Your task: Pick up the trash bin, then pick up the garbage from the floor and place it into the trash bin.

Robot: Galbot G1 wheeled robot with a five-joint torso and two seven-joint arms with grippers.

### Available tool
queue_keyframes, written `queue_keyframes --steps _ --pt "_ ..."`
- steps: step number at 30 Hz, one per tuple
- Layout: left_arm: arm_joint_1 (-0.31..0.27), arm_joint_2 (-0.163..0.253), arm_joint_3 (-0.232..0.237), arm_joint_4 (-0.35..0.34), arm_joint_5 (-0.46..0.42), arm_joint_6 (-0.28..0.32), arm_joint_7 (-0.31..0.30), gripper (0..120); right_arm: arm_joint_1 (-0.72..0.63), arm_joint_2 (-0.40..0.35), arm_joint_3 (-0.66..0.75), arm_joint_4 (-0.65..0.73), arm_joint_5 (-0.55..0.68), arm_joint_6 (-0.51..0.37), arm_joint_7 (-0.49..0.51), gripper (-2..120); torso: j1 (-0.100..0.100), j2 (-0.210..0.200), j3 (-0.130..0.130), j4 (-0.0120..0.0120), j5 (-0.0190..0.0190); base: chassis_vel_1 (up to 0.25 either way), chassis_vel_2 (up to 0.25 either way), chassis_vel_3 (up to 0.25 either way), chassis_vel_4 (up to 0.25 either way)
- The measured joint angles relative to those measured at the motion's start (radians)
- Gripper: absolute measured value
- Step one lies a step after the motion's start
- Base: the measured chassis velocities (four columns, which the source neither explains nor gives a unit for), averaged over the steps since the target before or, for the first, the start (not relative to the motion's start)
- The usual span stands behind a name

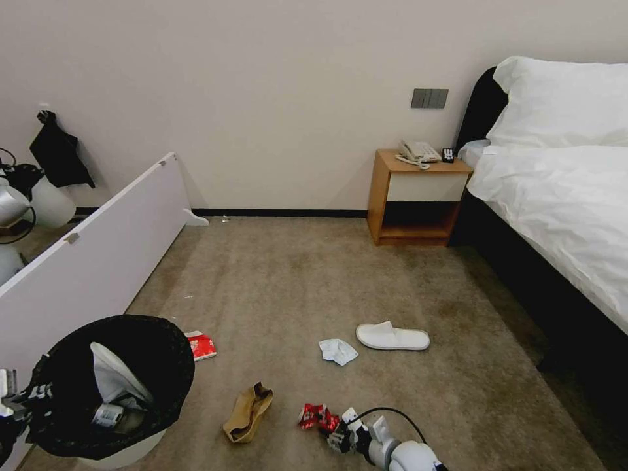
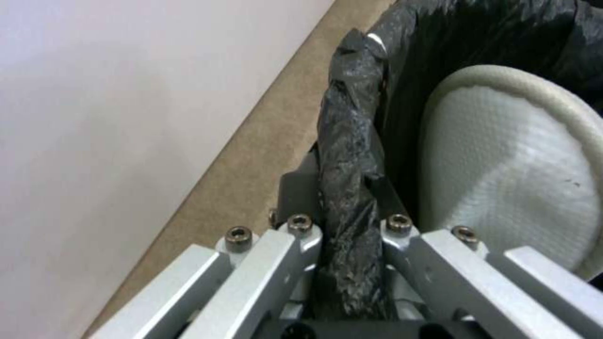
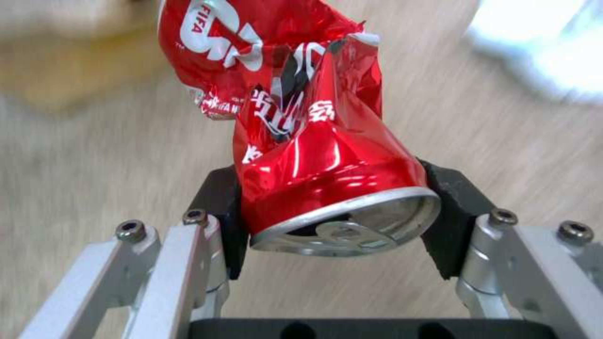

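- Right gripper (image 3: pixel 333 212) low over the floor (image 1: pixel 392 281), at the head view's bottom edge, pads clamped either side of the crushed red can (image 3: pixel 314 141) near its silver end; whether the can is lifted off the carpet or only touching it, can't tell.
- Can: thin metal, already crumpled, judged very light and springy; creased edges could be sharp; squeezing near the stiffer end rim looks the safest hold, the crumpled top would give.
- Left gripper (image 2: pixel 348 221) at the head view's lower left, fingers pinched shut on the bag-covered rim of the trash bin (image 1: pixel 118 386), the bin tilted toward the camera.
- Bin: light stiff plastic, but the black liner is slick, so the rim hold may slide.
- Inside the bin: one white slipper (image 2: pixel 521 188) and what looks like a small bottle, partly hidden.
- On the floor, counted: one slipper (image 1: pixel 392 337), one pale tissue (image 1: pixel 338 350) just beside it, one brown paper bag (image 1: pixel 247 412), one red-white packet (image 1: pixel 201 345) next to the bin, plus the one can.
- Tissue and paper bag judged soft, near weightless, pinch anywhere; slipper floppy, take by the edge of the sole; packet flat and thin, hard to get under.
- Nightstand (image 1: pixel 415 196) and bed (image 1: pixel 556 196) well apart from the litter.
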Motion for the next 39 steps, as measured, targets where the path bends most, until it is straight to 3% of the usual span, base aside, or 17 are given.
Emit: queue_keyframes --steps 5,10,20,27,29,32,39 --pt "0.000 0.000 0.015 -0.006 0.001 0.000 0.000 4 -0.003 -0.053 0.029 0.156 0.052 0.000 0.006 51 0.000 0.000 0.000 0.0001 0.0002 0.000 0.000 0.000 0.000" --pt "0.016 0.003 0.033 -0.014 0.006 0.000 -0.001 4 0.016 -0.160 0.035 0.378 0.138 -0.011 0.018 51 0.000 0.000 0.000 -0.0001 0.0001 0.000 0.000 0.000 0.000" --pt "0.013 0.000 0.063 -0.026 0.018 0.000 -0.003 4 0.126 -0.237 -0.032 0.617 0.304 -0.033 0.031 51 0.000 0.000 0.000 -0.0002 0.0000 0.000 0.000 0.000 0.000" --pt "0.010 0.002 0.072 -0.024 0.025 0.000 -0.008 4 0.307 -0.197 -0.153 0.676 0.435 -0.034 0.041 51 0.000 0.000 0.000 0.0002 -0.0003 0.000 0.000 0.000 0.000" --pt "0.013 0.004 0.072 -0.022 0.033 0.000 -0.005 4 0.411 -0.135 -0.235 0.680 0.518 -0.039 0.050 51 0.000 0.000 0.000 0.0004 -0.0003 0.000 0.000 0.000 0.000" --pt "0.013 0.004 0.072 -0.022 0.035 0.000 -0.005 4 0.430 -0.121 -0.253 0.680 0.533 -0.040 0.052 51 0.000 0.000 0.000 0.0003 -0.0004 0.000 0.000 0.000 0.000" --pt "0.013 0.006 0.071 -0.019 0.040 0.000 0.001 4 0.550 -0.010 -0.415 0.655 0.607 -0.045 0.060 51 0.000 0.000 0.000 0.0000 -0.0004 0.000 0.000 0.000 0.000"
